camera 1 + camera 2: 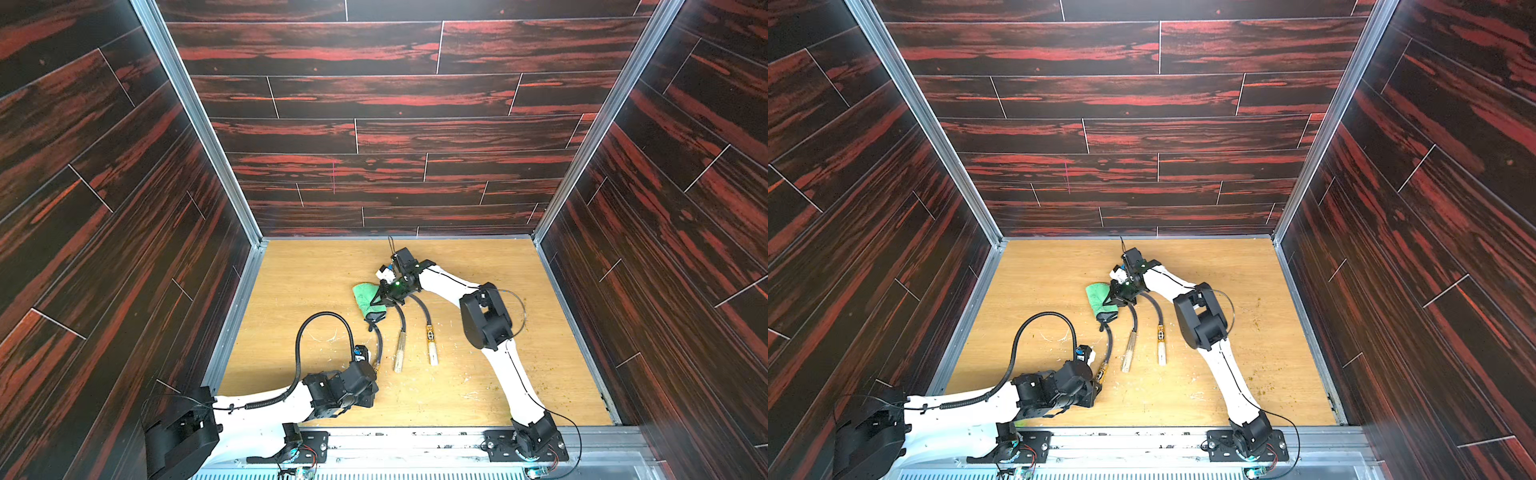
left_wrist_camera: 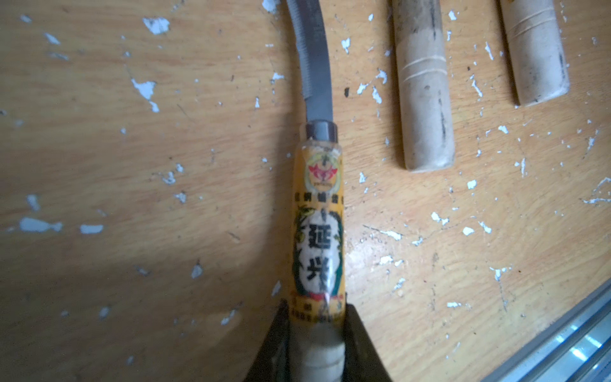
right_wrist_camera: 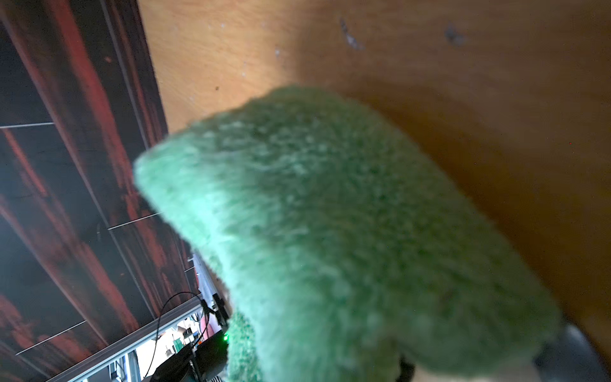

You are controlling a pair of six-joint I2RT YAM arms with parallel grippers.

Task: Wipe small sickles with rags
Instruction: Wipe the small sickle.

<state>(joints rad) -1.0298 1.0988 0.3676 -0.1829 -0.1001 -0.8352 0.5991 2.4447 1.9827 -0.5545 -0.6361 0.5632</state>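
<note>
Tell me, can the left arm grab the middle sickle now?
Probably not yet: the left end effector is shut on the labelled sickle, though the middle sickle lies close beside with nothing between.

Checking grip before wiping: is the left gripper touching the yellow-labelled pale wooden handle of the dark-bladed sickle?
Touching. Left wrist view: the left gripper clamps the yellow-labelled sickle handle, a jaw against each side.

The yellow label band [image 2: 318, 231] on the sickle [image 2: 316, 99] at the desk's [image 2: 132, 198] seven o'clock bears two large black characters: 延, then 兴. Its smaller print is blurred.
</note>
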